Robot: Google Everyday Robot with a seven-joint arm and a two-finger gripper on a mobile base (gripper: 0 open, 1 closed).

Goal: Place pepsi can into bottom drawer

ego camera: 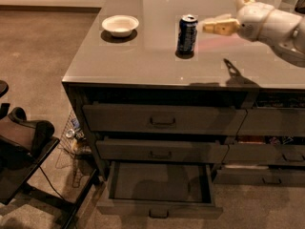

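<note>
The pepsi can (187, 35) stands upright on the grey cabinet top (143, 63), near the middle. My gripper (220, 11) comes in from the right on a white arm. It is open and empty, a little above the top and just right of the can's upper part. One tan finger (220, 26) points at the can without touching it. The bottom drawer (159, 209) of the left stack is pulled out, and its dark inside (159, 181) holds nothing. The two drawers above it are closed.
A white bowl (120, 25) sits on the top at the left. A narrower drawer stack (274, 123) is at the right. A black chair (24, 151) and a wire basket (71, 137) with small items stand on the carpet left of the cabinet.
</note>
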